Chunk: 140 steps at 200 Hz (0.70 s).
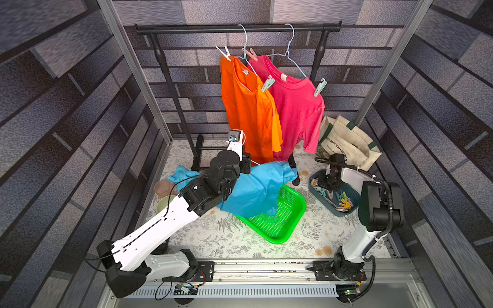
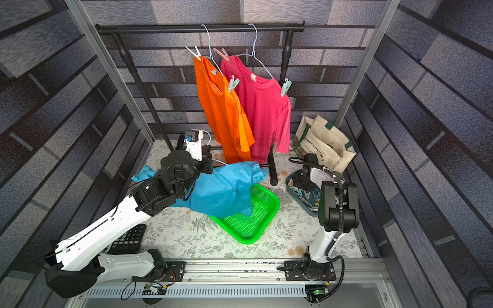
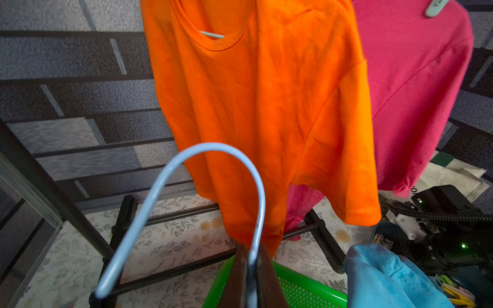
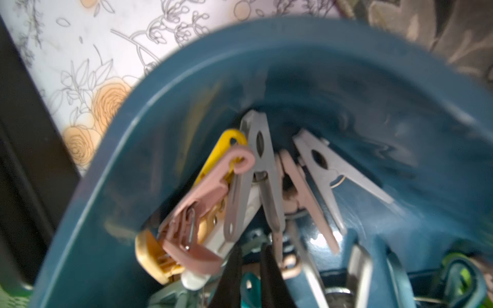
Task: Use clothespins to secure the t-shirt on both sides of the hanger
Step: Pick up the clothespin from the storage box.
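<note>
left wrist only: left gripper (image 3: 252, 252) jaws pinching hanger (image 3: 213, 149) wire
right wrist only: right gripper (image 4: 250, 256) by clothespins (image 4: 256, 165), jaws blurry, can't tell

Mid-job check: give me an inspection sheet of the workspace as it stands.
Surface: floral cloth, partly covered.
Job's things: blue shirt on hanger, not on the rack; pins in bin; orange shirt and pink shirt hang pinned.
Clutter: basket, tote, calculator.
Grippers: left gripper shut on hanger hook; right gripper in bin, grip unclear.
Cables: cable along left arm; hose on right arm.
Surroundings: brick-pattern walls.
</note>
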### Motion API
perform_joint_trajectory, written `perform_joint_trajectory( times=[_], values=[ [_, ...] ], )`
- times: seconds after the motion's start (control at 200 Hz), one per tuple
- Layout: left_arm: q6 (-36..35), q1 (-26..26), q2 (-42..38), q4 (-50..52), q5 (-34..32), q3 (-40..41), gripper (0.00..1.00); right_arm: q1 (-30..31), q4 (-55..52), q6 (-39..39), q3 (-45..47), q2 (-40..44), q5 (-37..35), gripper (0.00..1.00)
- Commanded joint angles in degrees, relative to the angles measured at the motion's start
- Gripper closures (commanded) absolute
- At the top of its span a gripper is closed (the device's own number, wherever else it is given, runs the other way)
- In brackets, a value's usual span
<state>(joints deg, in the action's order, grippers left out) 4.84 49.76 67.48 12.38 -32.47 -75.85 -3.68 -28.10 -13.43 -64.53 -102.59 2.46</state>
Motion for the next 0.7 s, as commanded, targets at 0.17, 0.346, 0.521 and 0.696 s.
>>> perform_joint_trajectory(
  times=[0.17, 0.346, 0.521, 0.696],
  values=[
    [1.0, -4.69, -14.09, -13.23, 5.24, 0.66, 1.0, -0.36, 0.17, -1.29, 2.92, 6.38, 1.19, 0.96],
    [-0.41, -2.37, -10.99, -9.22, 5.84, -4.8, 1.0, -0.44, -1.43, -3.39, 6.3, 12.85, -0.79, 0.98],
    [3.1, -3.76, -10.46, -8.47, 8.13, -5.22, 1.0, -0.36, -5.04, -3.89, 7.34, 20.35, -1.31, 1.0],
    [3.63, -3.75, -9.04, -5.35, 7.86, -7.43, 1.0, 0.04, -11.19, -4.54, 8.95, 31.06, 1.31, 1.0]
  ],
)
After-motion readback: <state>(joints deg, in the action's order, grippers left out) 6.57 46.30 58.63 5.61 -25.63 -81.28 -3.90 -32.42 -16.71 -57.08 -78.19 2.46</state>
